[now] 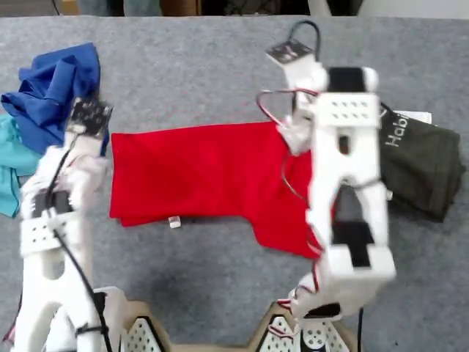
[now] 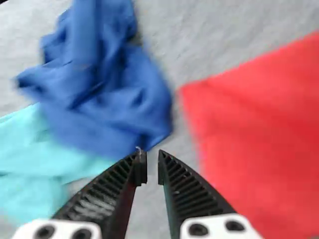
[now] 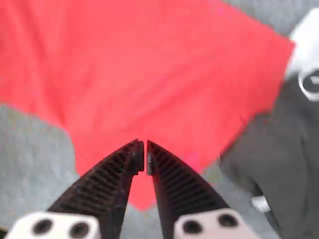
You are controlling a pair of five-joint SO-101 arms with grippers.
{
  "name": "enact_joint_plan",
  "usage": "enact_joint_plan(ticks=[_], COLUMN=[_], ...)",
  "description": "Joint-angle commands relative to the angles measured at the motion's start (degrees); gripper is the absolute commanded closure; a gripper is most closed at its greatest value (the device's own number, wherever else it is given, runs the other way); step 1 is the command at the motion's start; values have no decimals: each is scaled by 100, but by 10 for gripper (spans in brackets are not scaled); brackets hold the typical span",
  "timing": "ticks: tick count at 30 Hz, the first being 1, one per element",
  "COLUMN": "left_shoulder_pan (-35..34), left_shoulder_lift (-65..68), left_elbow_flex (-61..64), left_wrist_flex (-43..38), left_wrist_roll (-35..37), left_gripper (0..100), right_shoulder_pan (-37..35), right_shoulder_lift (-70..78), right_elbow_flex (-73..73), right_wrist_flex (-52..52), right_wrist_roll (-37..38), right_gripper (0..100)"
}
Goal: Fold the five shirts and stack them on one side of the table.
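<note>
A red shirt (image 1: 205,172) lies flat mid-table, partly folded, one sleeve corner pointing toward the arms. My right gripper (image 3: 145,155) hangs shut above the red shirt (image 3: 149,74) near its right end, holding nothing; in the high view this gripper (image 1: 297,139) is over the same end. My left gripper (image 2: 148,168) is slightly open and holds nothing, over grey table between the red shirt (image 2: 259,144) and a crumpled blue shirt (image 2: 99,89). A teal shirt (image 2: 35,164) lies beside the blue one. A folded dark shirt (image 1: 421,165) sits at the right.
The blue shirt (image 1: 55,88) and teal shirt (image 1: 11,165) are heaped at the table's left edge. The dark shirt (image 3: 284,149) touches the red one's right edge. Grey table (image 1: 183,66) lies open at the back and in front of the red shirt.
</note>
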Motion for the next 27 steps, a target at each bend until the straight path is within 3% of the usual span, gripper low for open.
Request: enact_joint_plan(ticks=[1, 5, 10, 14, 20, 24, 27], left_shoulder_pan=[418, 374, -338, -655, -356, -365, -409], left_shoulder_lift=[1196, 3165, 4466, 4220, 3279, 2664, 2233], left_elbow_flex=[-734, -1710, -2413, -2185, -1323, -778, -418], left_wrist_flex=[-686, -1275, -967, -844, -967, -1204, -826], left_wrist_roll=[1389, 2690, 2796, 2435, 2374, 2374, 2365], left_gripper=[931, 932, 977, 972, 971, 971, 970], right_shoulder_pan=[-273, 0, 378, 651, 941, 932, 844], right_shoulder_lift=[1130, 2378, 3802, 4760, 5727, 5552, 4901], right_elbow_flex=[-1437, -2932, -4549, -5771, -7178, -7266, -7204], right_wrist_flex=[-44, -35, -70, -79, -53, 132, 132], right_wrist_roll=[-501, -615, -598, -580, -580, -589, -615], right_gripper=[983, 983, 983, 983, 983, 983, 983])
